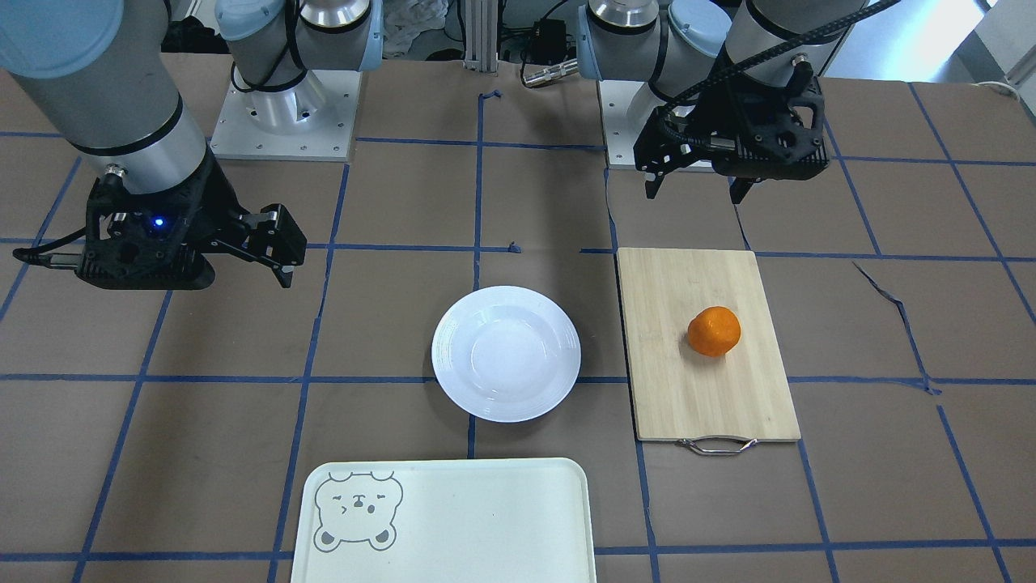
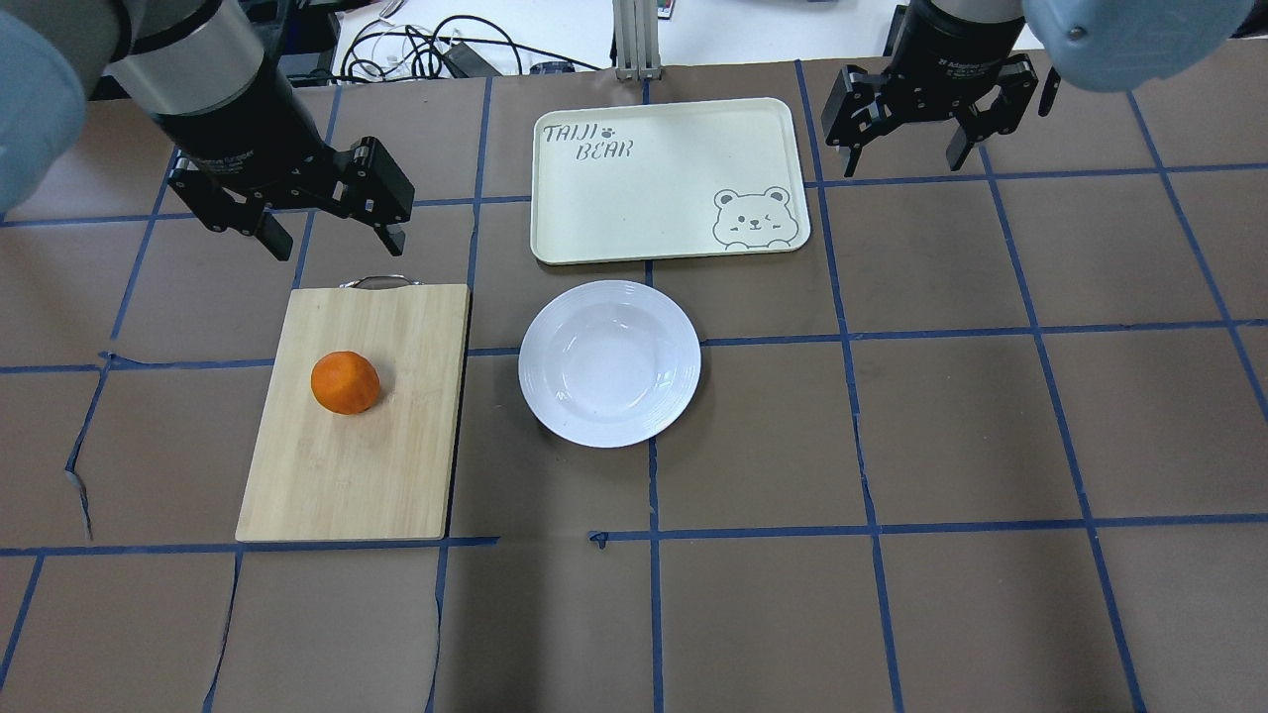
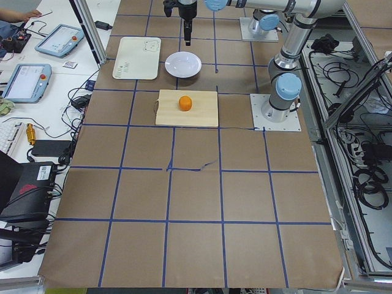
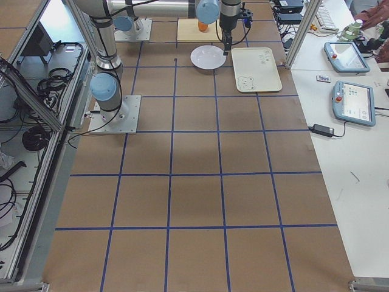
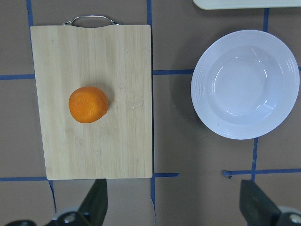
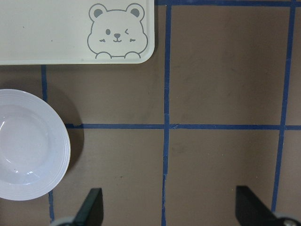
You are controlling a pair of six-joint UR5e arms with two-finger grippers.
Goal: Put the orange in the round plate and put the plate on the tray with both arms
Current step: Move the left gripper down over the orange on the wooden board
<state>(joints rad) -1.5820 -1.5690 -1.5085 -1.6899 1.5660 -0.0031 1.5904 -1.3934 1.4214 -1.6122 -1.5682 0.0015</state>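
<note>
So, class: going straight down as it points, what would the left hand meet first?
Likely the cutting board, near its edge beside the plate; the left hand hangs high, so this is uncertain.

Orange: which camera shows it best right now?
The left wrist view: the orange appears largest, unobstructed on the cutting board. Overhead and front views show it clearly but smaller; side views, tiny; the right wrist view misses it.

A robotics lab — bolted arm bases (image 1: 279, 113), blue-taped grid table (image 2: 773, 446), teach pendants (image 4: 354, 103), loose cables (image 3: 367, 184) alongside.
</note>
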